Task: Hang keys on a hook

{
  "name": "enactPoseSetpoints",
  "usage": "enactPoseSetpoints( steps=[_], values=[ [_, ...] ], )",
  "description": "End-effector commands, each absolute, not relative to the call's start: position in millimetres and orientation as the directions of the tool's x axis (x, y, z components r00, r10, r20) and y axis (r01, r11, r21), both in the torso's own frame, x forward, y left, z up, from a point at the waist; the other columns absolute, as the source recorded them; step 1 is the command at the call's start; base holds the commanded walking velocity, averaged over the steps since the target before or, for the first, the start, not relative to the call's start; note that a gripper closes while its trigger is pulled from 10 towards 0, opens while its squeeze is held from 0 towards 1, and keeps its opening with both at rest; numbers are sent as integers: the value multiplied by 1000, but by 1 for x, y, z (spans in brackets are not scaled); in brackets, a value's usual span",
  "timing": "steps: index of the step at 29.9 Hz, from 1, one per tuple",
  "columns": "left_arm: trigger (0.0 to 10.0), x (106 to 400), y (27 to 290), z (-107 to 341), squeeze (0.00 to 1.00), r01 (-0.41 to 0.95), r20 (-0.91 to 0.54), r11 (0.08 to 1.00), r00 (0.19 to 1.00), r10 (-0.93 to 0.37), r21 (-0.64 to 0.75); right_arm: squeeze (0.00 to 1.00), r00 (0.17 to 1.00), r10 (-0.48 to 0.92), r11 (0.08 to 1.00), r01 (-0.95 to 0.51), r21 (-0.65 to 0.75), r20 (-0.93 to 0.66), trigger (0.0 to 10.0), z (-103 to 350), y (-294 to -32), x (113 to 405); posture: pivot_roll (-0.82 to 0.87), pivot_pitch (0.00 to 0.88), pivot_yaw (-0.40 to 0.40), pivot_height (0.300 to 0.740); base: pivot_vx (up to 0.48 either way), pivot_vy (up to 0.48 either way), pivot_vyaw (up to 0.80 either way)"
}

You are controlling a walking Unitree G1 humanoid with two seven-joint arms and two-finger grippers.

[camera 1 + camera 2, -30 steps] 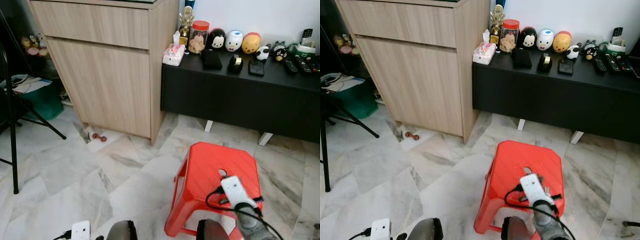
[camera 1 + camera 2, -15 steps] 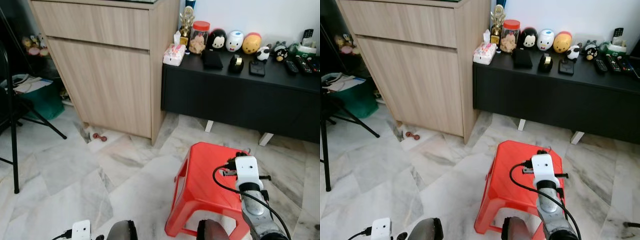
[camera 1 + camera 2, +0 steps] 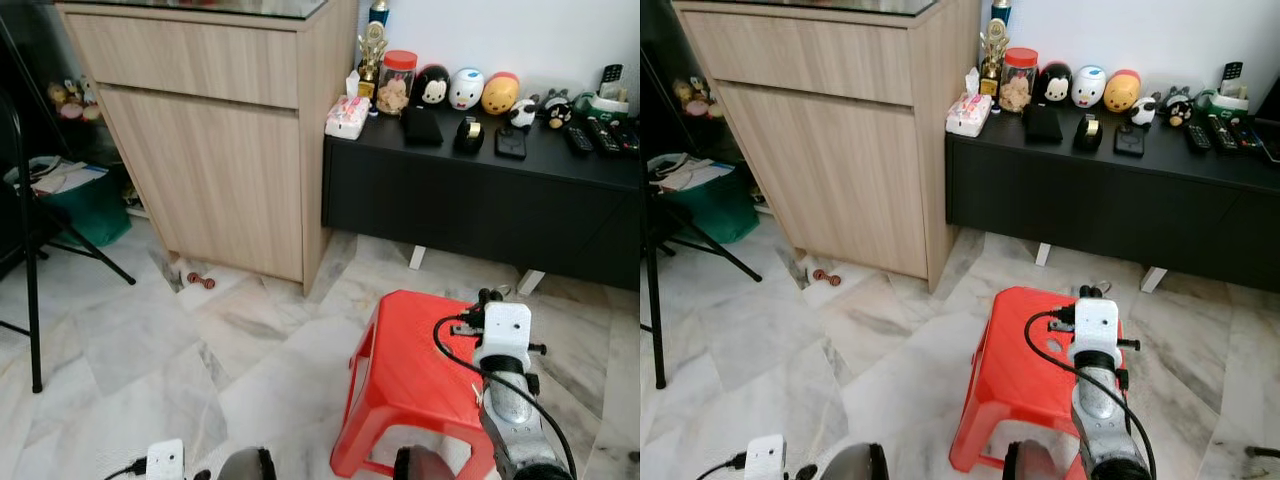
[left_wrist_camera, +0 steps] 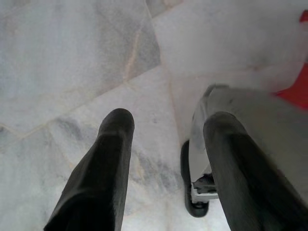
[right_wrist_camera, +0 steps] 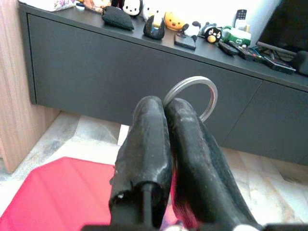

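My right gripper (image 5: 164, 105) is shut on a silver key ring (image 5: 193, 79), whose loop sticks out past the two pressed-together black fingers. The keys themselves are hidden behind the fingers. In the eye views the right arm is raised over the far edge of the red stool (image 3: 415, 365), with the gripper (image 3: 1090, 293) pointing toward the black sideboard (image 3: 1110, 205). The left arm hangs idle low at my left side. In its wrist view the left gripper (image 4: 166, 125) is open over the marble floor with nothing between its fingers.
A tall wooden cabinet (image 3: 215, 140) stands ahead on the left. The low black sideboard carries toys, a jar (image 3: 398, 77) and remotes. Black stand legs (image 3: 30, 300) and a green bin (image 3: 88, 205) are at the far left. Open marble floor (image 3: 180, 340) lies ahead.
My right arm has lifted and swung forward from low over the stool to its far edge, still holding the key ring. The head view has tilted up slightly.
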State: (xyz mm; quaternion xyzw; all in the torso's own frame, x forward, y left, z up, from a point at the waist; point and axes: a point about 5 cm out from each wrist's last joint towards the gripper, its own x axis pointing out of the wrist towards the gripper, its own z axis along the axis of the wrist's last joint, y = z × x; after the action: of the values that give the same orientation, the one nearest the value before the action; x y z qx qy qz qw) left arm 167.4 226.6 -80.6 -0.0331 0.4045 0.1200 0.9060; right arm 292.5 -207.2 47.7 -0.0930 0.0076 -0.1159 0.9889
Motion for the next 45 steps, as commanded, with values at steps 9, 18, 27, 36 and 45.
enactPoseSetpoints(
  steps=[9, 18, 27, 36, 45],
  values=[
    [10000, 161, 225, -84, 0, -228, -759, 973, 627, 175, 36, 0, 969, -248, 957, 241, -164, -20, 10000, 46, -212, 291, 102, 0, -13, 740, 0, 0, 0],
    [10000, 160, 224, -85, 0, -223, -762, 974, 625, 171, 36, 0, 958, -251, 963, 232, -140, -139, 10000, 27, -214, 284, 99, 0, -14, 740, 0, 0, 0],
    [10000, 162, 224, -84, 0, -234, -760, 972, 626, 176, 33, 0, 931, -237, 968, 204, -144, -278, 10000, 5, -217, 272, 101, 0, -22, 740, 0, 0, 0],
    [10000, 162, 225, -84, 0, -251, -764, 968, 618, 183, 28, 0, 898, -244, 969, 218, -111, -367, 10000, -10, -217, 264, 108, 0, -13, 740, 0, 0, 0],
    [10000, 162, 226, -84, 0, -242, -766, 970, 619, 176, 28, 0, 916, -239, 970, 208, -129, -322, 10000, -1, -217, 272, 104, 0, -4, 740, 0, 0, 0]
  ],
)
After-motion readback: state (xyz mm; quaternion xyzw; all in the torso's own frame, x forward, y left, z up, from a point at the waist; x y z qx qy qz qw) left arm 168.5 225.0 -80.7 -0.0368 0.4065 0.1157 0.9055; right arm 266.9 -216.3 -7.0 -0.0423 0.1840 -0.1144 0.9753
